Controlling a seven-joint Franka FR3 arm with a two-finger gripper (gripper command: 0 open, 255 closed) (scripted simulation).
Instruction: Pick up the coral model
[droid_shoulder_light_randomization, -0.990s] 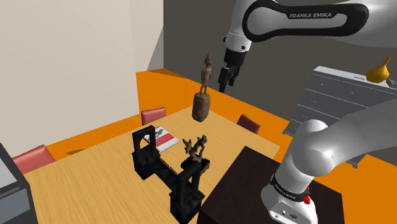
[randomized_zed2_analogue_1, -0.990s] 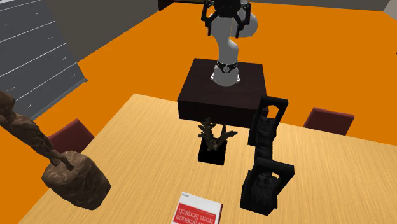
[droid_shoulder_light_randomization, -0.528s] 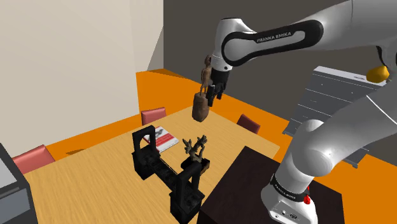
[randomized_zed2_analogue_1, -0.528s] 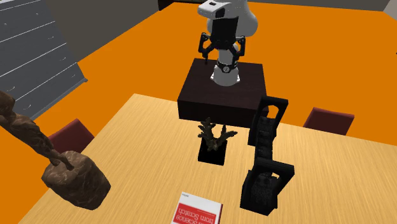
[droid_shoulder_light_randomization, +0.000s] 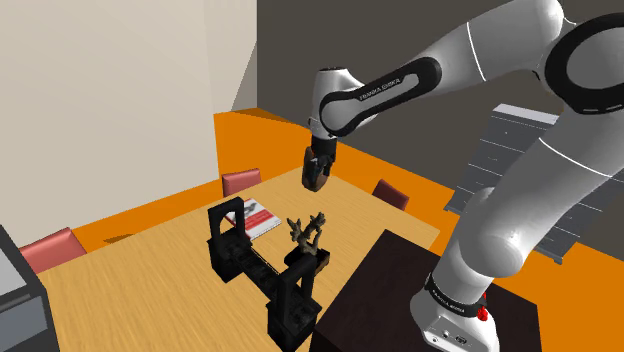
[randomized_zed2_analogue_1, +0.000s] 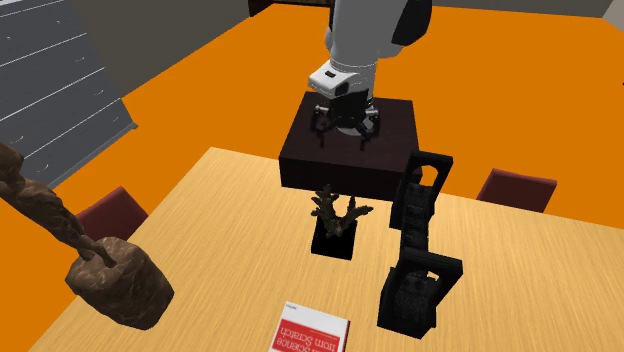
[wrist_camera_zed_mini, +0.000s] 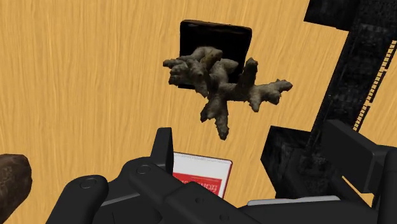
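The coral model (wrist_camera_zed_mini: 219, 79) is a grey-brown branching piece on a small black block (wrist_camera_zed_mini: 213, 38). It stands upright on the wooden table (droid_shoulder_light_randomization: 150, 280), near the edge by the stand. In the shoulder view the coral model (droid_shoulder_light_randomization: 307, 232) sits below my gripper (droid_shoulder_light_randomization: 318, 170), which hangs well above the table. The second exterior view has the gripper (randomized_zed2_analogue_1: 340, 125) over the stand's dark box (randomized_zed2_analogue_1: 300, 150), behind the coral model (randomized_zed2_analogue_1: 337, 210), fingers spread. In the wrist view the gripper (wrist_camera_zed_mini: 254, 149) is open and empty, with the coral ahead of it and untouched.
A tall black rack-like object (randomized_zed2_analogue_1: 415, 250) stands close beside the coral. A red and white book (randomized_zed2_analogue_1: 310, 333) and a brown carved statue (randomized_zed2_analogue_1: 105, 275) lie farther out on the table. Dark red chairs (droid_shoulder_light_randomization: 240, 181) line the table's edges. A grey dresser (droid_shoulder_light_randomization: 530, 150) stands by the wall.
The arm has swung down and forward. The gripper dropped from high up to a spot above the table, and now points down at the coral. The fingers stayed apart.
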